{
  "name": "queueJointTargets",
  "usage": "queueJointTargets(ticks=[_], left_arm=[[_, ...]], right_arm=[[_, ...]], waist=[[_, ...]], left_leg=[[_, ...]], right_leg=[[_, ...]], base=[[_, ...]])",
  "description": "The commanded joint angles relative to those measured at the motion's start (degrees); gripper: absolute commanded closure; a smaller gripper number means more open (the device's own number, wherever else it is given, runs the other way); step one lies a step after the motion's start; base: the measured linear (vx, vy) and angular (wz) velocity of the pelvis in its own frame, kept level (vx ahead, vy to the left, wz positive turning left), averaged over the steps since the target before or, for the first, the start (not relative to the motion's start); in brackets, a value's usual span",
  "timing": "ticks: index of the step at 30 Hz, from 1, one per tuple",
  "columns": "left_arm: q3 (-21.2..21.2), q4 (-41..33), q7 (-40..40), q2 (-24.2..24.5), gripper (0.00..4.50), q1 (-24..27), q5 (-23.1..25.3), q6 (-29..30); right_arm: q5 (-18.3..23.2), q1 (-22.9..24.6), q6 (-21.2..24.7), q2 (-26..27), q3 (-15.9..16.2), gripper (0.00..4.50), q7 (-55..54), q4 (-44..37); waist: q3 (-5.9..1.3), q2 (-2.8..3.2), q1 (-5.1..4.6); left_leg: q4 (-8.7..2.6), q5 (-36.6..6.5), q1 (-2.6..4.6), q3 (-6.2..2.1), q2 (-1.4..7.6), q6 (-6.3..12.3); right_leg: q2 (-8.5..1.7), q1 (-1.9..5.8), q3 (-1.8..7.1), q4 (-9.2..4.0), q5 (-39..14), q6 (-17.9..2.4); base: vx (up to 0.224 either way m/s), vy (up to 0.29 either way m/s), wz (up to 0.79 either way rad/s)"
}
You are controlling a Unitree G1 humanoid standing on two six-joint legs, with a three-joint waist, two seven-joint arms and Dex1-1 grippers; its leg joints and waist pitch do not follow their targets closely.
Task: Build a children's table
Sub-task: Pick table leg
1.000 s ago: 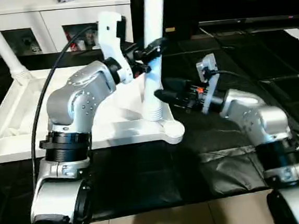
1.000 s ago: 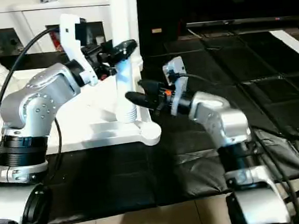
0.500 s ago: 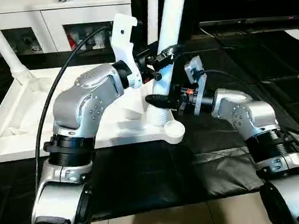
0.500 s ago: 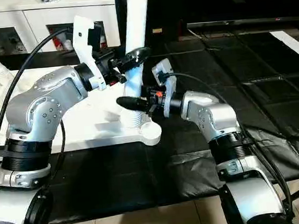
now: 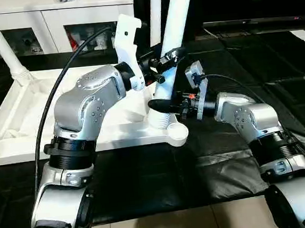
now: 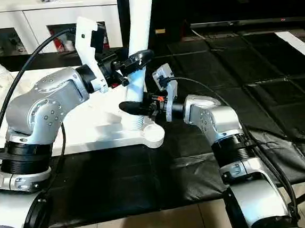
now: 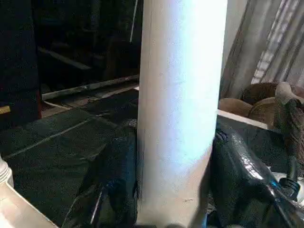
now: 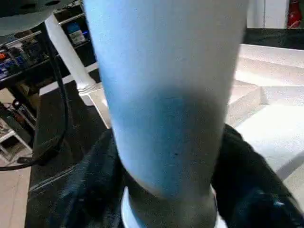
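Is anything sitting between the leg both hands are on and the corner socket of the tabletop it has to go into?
Nothing visible does. The leg already stands with its threaded base at the near corner socket of the tabletop.

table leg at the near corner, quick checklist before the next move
1. Left hand clamped on the leg: ok.
2. Right hand around the leg's lower end: ok; firmness of grip cannot tell.
3. Leg's ribbed end at the corner socket of the tabletop: ok.
4. Leg upright: not ok, it leans.
5. Leg fully seated: cannot tell.
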Motion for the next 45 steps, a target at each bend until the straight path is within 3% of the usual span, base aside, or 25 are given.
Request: queueJointTargets(ticks=[1, 5, 16, 18, 21, 24, 34, 37, 45], left_arm=[[-0.1, -1.91, -0.85, -0.24, 2.68, -0.31, -0.98, 0.6], [0.51, -2.15, -0.68, -0.78, 2.68, -0.35, -1.82, 1.29], [1.24, -2.31, -0.67, -1.14, 2.68, -0.69, -2.62, 2.2], [1.3, -2.34, -0.74, -1.1, 2.68, -0.71, -2.56, 2.31], [1.37, -2.35, -0.77, -1.09, 2.68, -0.74, -2.53, 2.39], [1.53, -2.5, -0.95, -1.18, 2.68, -0.71, -2.37, 2.61], [1.38, -3.13, -1.61, -1.15, 2.68, -0.63, -2.54, 3.14], [0.98, -3.23, -1.83, -0.83, 2.68, -0.48, -2.12, 2.87], [0.14, -2.73, -2.31, 0.35, 2.68, -0.36, -0.53, 1.5]], right_arm=[[-0.32, -1.45, 0.2, 0.06, -0.46, 2.21, -0.32, 1.12], [-0.16, -1.55, 0.06, 0.25, -0.72, 2.49, -0.38, 1.47], [-0.33, -1.22, -0.9, 0.71, -1.11, 2.54, -0.46, 1.66], [0.0, -1.38, -0.53, 0.9, -1.57, 1.98, -0.69, 1.92], [0.0, -1.48, -0.55, 0.94, -1.67, 1.82, -0.77, 2.05], [-0.72, -1.57, -1.44, 0.96, -1.41, 1.38, -1.18, 2.4], [-0.34, -1.39, -1.89, 1.0, -1.21, 1.37, 0.47, 1.85], [-0.61, -1.16, -1.95, 0.84, -0.9, 1.72, 0.74, 1.63], [-1.23, -0.95, -2.46, 0.47, -0.45, 1.72, 0.73, 1.59]], waist=[[-5.78, -0.86, -0.09], [-5.78, -0.87, -0.1], [-5.8, -0.5, -0.04], [-5.84, -0.61, -0.06], [-5.86, -0.64, -0.02], [-5.84, -0.6, -0.03], [-5.85, -0.68, -0.07], [-5.81, -0.64, -0.07], [-5.86, -0.56, -0.04]], left_leg=[[-3.63, -2.82, 0.22, -0.77, 2.31, 2.04], [-3.63, -2.98, 0.26, -0.74, 2.27, 2.01], [-3.64, -3.01, 0.31, -0.81, 2.39, 1.93], [-3.64, -3.05, 0.31, -0.8, 2.34, 1.91], [-3.62, -2.91, 0.29, -0.78, 2.35, 1.95], [-3.6, -2.72, 0.3, -0.79, 2.39, 2.04], [-3.63, -2.87, 0.28, -0.82, 2.43, 2.11], [-3.62, -2.85, 0.28, -0.81, 2.43, 2.18], [-3.65, -2.93, 0.32, -0.84, 2.45, 2.01]], right_leg=[[-5.02, 4.15, 4.69, -3.86, -19.3, -0.43], [-5.02, 4.15, 4.67, -3.94, -19.71, -0.34], [-5.07, 4.13, 4.74, -3.81, -18.79, -1.16], [-5.04, 4.18, 4.73, -3.82, -18.86, -1.03], [-5.06, 4.18, 4.76, -3.76, -18.58, -1.32], [-5.06, 4.15, 4.75, -3.74, -18.29, -1.48], [-5.05, 4.2, 4.75, -3.74, -18.49, -1.37], [-5.05, 4.19, 4.76, -3.71, -18.31, -1.61], [-5.04, 4.19, 4.77, -3.67, -18.19, -1.55]], base=[[0.0, 0.0, 0.0], [0.0, 0.0, 0.0], [0.0, 0.0, 0.0], [0.0, 0.0, 0.0], [0.0, 0.0, 0.0], [0.0, 0.0, 0.0], [0.0, 0.0, 0.0], [0.0, 0.0, 0.0], [0.0, 0.0, 0.0]])
